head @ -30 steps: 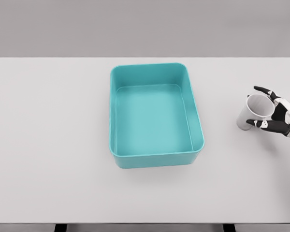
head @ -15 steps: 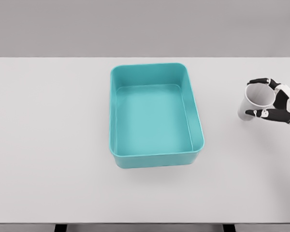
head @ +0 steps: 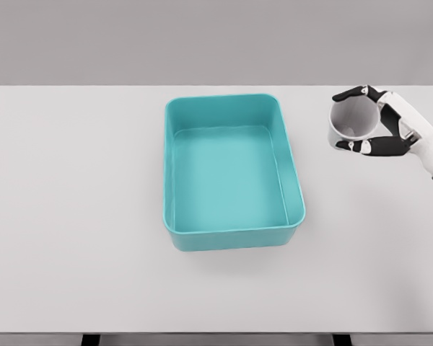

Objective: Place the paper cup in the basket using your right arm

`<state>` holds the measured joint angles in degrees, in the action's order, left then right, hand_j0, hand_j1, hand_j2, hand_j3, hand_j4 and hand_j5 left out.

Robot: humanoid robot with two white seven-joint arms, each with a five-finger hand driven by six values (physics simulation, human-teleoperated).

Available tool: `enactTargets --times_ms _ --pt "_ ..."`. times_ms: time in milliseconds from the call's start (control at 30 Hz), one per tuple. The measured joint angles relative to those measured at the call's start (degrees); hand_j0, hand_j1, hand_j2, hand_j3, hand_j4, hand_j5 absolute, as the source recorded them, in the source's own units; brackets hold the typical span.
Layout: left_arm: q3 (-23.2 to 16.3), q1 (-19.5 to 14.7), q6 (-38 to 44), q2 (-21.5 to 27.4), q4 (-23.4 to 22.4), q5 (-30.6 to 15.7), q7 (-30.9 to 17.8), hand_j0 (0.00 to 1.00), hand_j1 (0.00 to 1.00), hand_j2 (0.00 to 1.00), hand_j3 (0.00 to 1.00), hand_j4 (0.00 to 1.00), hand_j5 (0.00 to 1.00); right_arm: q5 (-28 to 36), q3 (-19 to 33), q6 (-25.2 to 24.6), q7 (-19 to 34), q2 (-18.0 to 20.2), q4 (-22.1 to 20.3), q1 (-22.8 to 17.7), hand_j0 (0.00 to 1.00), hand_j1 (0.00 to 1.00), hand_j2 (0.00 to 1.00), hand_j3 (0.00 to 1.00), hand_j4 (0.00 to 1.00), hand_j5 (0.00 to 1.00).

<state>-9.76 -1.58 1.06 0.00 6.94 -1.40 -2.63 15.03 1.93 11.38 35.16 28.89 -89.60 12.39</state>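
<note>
White table [head: 72, 216]: teal basket [head: 231, 234] sits directly on it, near middle.

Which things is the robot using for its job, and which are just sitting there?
For the job:
- paper cup, held in the right hand
- teal basket, nothing in it, cup goes in here

Just there:
- white table, it only holds things up
- nothing else lying about
</note>
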Motion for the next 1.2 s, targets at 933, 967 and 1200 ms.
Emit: enactTargets --times_ms 933,967,1200 --pt "0.0 0.0 0.0 0.0 0.0 0.0 0.0 1.00 1.00 1.00 1.00 1.00 1.00 -24.6 -31.0 7.7 0.0 0.0 -4.6 19.1 0.60 0.60 0.60 0.60 0.60 0.60" --pt "0.0 0.0 0.0 0.0 0.0 0.0 0.0 1.00 1.00 1.00 1.00 1.00 1.00 -24.8 -31.5 7.6 0.0 0.4 -4.6 19.1 0.69 0.69 0.69 0.69 0.69 0.69" --pt "0.0 0.0 0.0 0.0 0.0 0.0 0.0 1.00 1.00 1.00 1.00 1.00 1.00 -25.2 -32.6 6.5 -0.1 1.5 -5.6 19.1 0.95 0.95 0.95 0.95 0.95 0.95"
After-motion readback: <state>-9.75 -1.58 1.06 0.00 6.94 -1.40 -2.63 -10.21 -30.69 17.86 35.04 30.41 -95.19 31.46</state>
